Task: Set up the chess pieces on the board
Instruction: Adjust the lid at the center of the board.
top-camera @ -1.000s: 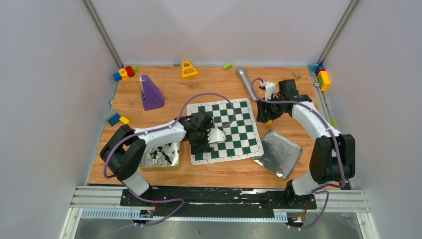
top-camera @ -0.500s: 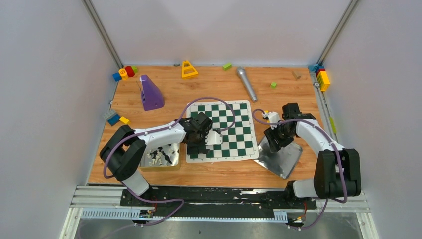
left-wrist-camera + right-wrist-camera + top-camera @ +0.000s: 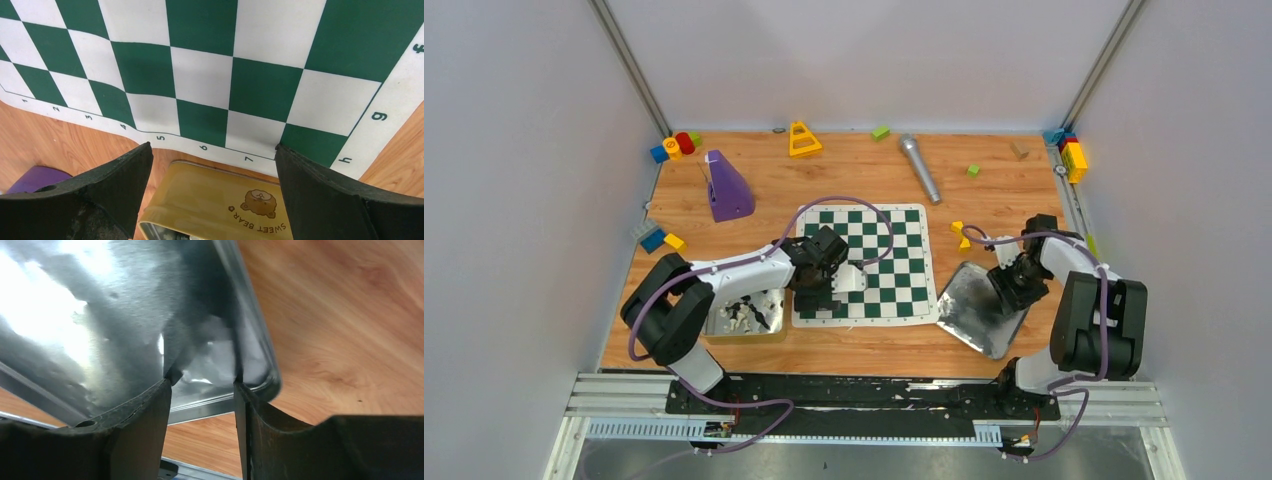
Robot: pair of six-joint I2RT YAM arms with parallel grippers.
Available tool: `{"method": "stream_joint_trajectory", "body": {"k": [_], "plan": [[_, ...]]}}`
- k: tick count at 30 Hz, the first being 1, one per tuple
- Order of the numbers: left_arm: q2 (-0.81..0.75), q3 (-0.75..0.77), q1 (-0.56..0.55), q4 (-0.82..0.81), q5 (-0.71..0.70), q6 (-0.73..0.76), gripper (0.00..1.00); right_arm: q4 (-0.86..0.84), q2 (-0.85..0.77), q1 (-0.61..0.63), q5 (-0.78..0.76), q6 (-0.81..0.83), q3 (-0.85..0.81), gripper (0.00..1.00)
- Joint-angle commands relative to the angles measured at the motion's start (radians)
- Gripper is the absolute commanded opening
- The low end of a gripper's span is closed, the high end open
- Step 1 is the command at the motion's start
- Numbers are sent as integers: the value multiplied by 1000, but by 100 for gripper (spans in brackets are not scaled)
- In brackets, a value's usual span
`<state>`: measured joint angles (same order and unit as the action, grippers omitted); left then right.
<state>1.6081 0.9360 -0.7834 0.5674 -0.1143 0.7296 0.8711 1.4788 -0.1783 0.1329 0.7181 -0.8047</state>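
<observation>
The green-and-white board lies flat mid-table and is bare. The chess pieces, black and white, lie heaped in an open tin left of the board. My left gripper is at the board's near-left edge. In the left wrist view it is wide open and empty, with the board beyond the fingertips and the yellow tin wall below them. My right gripper hovers over a shiny metal tray. In the right wrist view it is open over the tray's corner.
A purple wedge stands at the back left. A grey microphone lies behind the board. Coloured blocks sit at the back left, back right and just right of the board. A yellow triangle stands at the back edge.
The right arm swung from the board's far right corner down to the metal tray. The board turned squarer and slid left. The left gripper shifted slightly nearer and left.
</observation>
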Motion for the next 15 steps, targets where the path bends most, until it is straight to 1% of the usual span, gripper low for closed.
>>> {"method": "stream_joint_trajectory", "body": {"k": [1,9,12,15], "plan": [[-61,12,4,19,15,-35,100,-64,59,-50,-73,58,-90,50],[-116,19,4,12,28,-58,100,-114,202,-84,-130,33,-240,48],[-139,20,4,10,28,-66,100,-131,224,-86,-180,30,-267,48],[-174,13,5,-9,15,-83,100,-131,211,-84,-173,28,-286,48]]}}
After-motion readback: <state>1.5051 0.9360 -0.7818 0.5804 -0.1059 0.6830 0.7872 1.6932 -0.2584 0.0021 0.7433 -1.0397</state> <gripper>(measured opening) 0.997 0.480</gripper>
